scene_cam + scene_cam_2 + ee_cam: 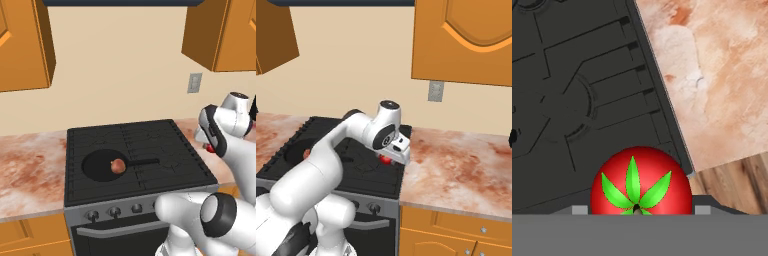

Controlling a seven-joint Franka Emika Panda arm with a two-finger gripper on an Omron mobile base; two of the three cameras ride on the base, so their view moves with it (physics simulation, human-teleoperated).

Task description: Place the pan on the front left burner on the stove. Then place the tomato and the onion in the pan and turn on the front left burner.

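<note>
Gripped between the gripper (637, 212) fingers, the tomato (641, 181) sits red with its green stem tuft up, held above the stove (572, 100) by its right edge, beside the counter (712, 75). Well off to the gripper's left, the pan (102, 165) rests on the front left burner (100, 172) with the onion (118, 166) inside.
</note>
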